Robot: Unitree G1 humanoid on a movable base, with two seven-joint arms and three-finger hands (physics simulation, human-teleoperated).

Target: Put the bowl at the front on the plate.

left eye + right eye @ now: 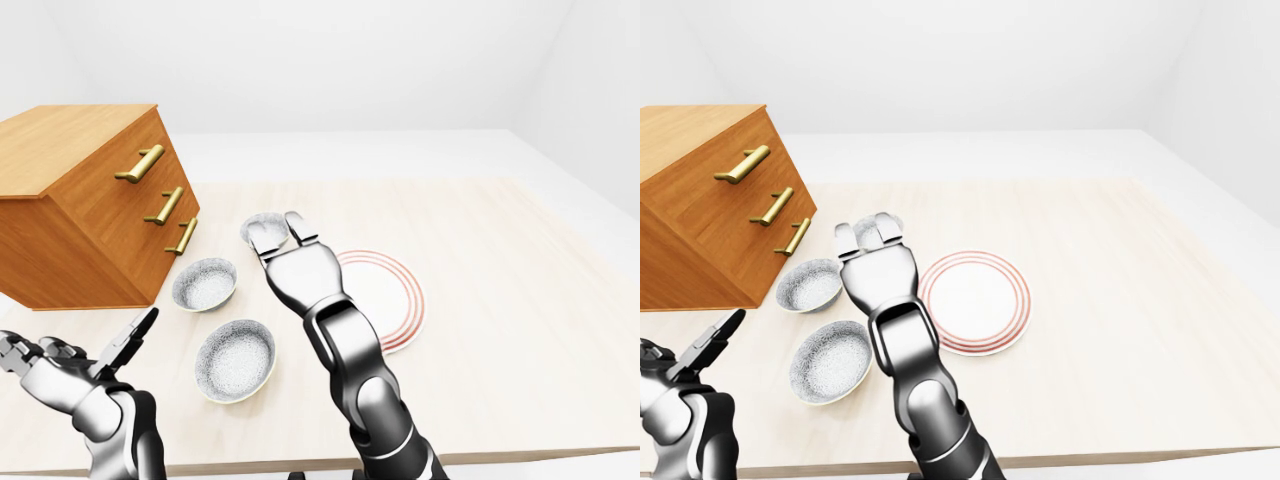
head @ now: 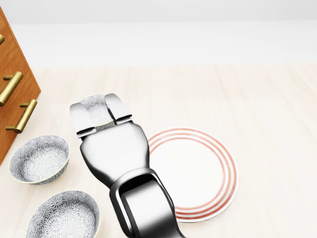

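Observation:
Three grey speckled bowls stand on the pale wooden table (image 1: 500, 300). In the left-eye view one bowl (image 1: 235, 360) is lowest, a second (image 1: 205, 285) lies above it to the left, and the third (image 1: 260, 228) is topmost. A white plate with red rings (image 1: 395, 295) lies to their right. My right hand (image 1: 285, 238) reaches up the view, its straight fingers (image 2: 116, 106) over the topmost bowl's rim, not curled round it. My left hand (image 1: 128, 342) hovers at the bottom left, fingers spread, holding nothing.
A wooden dresser (image 1: 90, 200) with brass handles stands at the left, close to the middle bowl. The table's near edge runs along the bottom of the eye views. White floor and walls lie beyond.

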